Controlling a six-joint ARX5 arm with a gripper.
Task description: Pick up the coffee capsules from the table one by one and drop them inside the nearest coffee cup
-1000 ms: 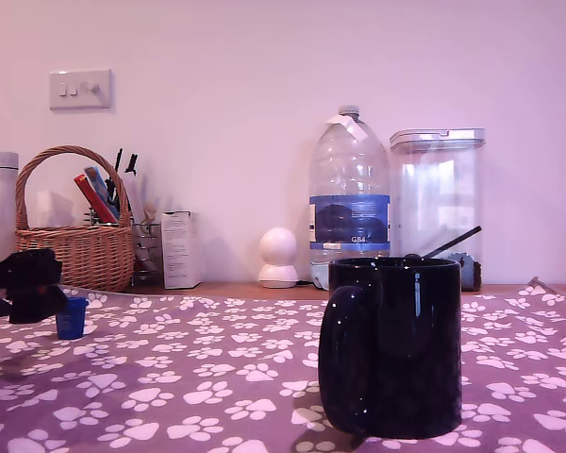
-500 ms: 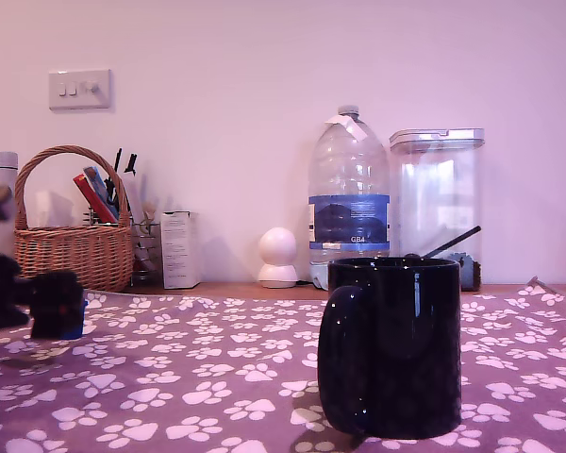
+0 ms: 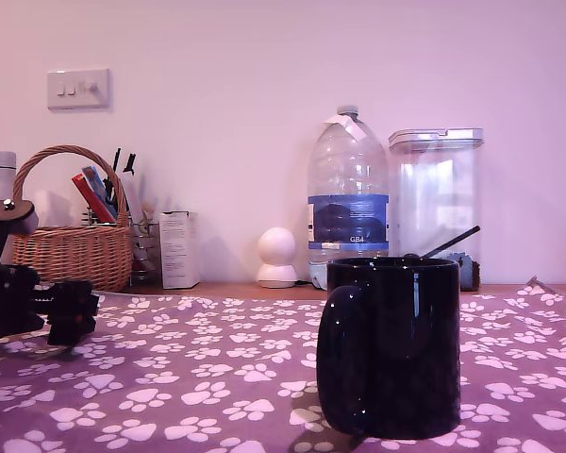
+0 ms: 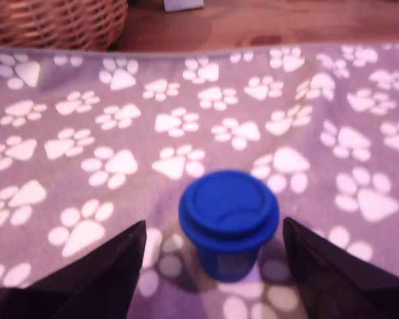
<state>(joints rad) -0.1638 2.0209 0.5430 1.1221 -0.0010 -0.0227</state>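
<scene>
The pincer [image 4: 213,266] is spread wide, holding nothing, with one blue coffee capsule [image 4: 229,222] standing upright between its two dark fingers [image 4: 100,279] and touching neither. The capsule sits on the paw-print cloth of the surface [image 4: 319,119], its wide rim facing up. In the exterior view the pincer [image 3: 73,316] is low over the cloth at that view's left, and the capsule is hidden behind it there. The black mug [image 3: 393,344] stands well apart from the pincer, toward the exterior view's right, and its inside cannot be seen, so whether any capsule is already in it is unknown. By my reading the grasp has not begun; closing, lifting, carrying and dropping are all left. Compared with a second ago, the arm has slid forward and lower, covering the capsule that then showed just beside it
</scene>
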